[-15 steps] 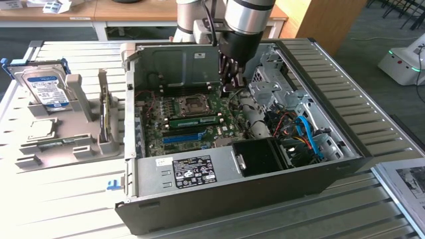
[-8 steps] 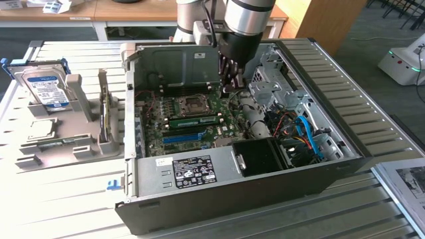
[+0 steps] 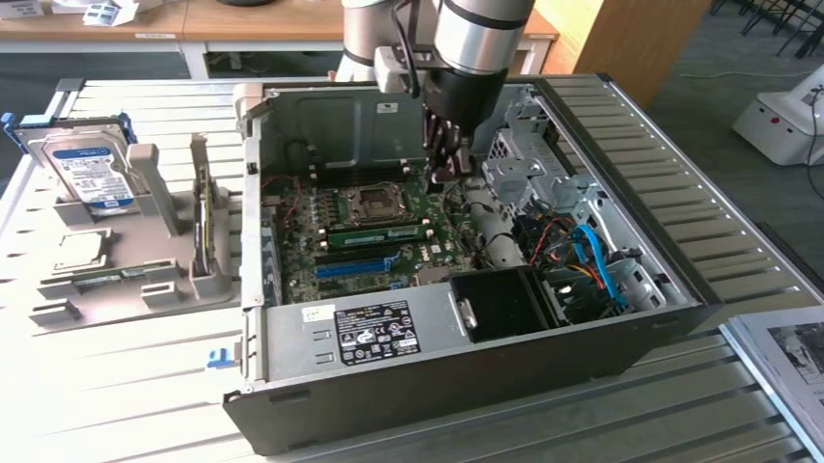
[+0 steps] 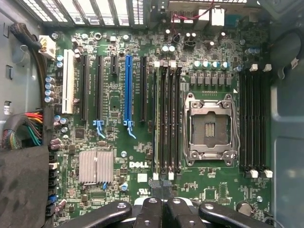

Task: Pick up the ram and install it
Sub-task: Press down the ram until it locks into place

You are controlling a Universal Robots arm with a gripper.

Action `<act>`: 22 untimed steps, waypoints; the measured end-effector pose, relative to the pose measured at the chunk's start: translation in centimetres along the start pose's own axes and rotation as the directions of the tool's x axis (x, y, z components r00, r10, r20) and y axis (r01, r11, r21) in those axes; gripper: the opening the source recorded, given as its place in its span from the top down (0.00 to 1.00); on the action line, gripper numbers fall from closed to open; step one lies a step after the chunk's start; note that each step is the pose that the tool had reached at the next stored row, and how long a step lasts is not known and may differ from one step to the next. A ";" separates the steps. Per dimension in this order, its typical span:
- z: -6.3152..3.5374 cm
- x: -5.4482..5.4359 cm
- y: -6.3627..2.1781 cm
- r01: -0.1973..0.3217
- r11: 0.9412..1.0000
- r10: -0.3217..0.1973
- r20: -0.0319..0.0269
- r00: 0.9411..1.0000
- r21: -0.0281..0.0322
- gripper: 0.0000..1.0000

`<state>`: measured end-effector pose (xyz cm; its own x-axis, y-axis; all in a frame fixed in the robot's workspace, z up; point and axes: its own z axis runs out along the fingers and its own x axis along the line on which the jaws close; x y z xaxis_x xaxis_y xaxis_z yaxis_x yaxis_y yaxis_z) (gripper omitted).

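**Gripper** [image 3: 445,174] [image 4: 164,194]: hangs from the arm inside the case, at about one o'clock from the ram in the exterior view. The fingers are pressed together with nothing between them. In the wrist view the tips sit over one end of the memory slots, by their white latches. Whether they touch the board cannot be told.

**Ram** [image 3: 373,231] [image 4: 156,123]: a green stick lying along a slot on the motherboard, between the processor socket and the blue slot. It is apart from the gripper.

**Computer case** [image 3: 425,386]: black, lying open on a slatted table [image 3: 129,415].

**Motherboard** [image 3: 303,265] [image 4: 114,102]: green, and carries:
- processor socket [image 3: 374,201] [image 4: 209,126], with a metal frame, just beside the ram at twelve o'clock in the exterior view
- blue slot [image 3: 351,266] [image 4: 127,90], near the ram at six o'clock in the exterior view
- a further bank of black slots [image 4: 251,123] on the far side of the socket
- silver heat sink [image 4: 96,167]

**Obstructions near the gripper:**
- metal drive cage [image 3: 528,164], close at three o'clock in the exterior view
- black box [image 3: 503,304] at five o'clock
- blue cables [image 3: 595,265] at four o'clock
- bundle of coloured wires [image 4: 26,128] at the board's edge

**Grey stand** [image 3: 116,294]: on the table at nine o'clock from the case, well apart from the gripper. It holds an upright hard drive [image 3: 88,172] and a thin board on edge [image 3: 200,227].
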<state>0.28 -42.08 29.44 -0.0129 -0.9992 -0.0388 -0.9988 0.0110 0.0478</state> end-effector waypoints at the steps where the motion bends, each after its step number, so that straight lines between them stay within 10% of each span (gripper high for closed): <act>1: 0.08 0.0 0.00 0.000 1.000 0.000 0.000 1.000 0.000 0.90; 22: 1.65 0.1 -0.08 0.000 1.000 0.000 0.000 1.000 0.000 0.90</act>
<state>0.28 -42.08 27.78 -0.0129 -0.9992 -0.0388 -0.9988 0.0110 0.0478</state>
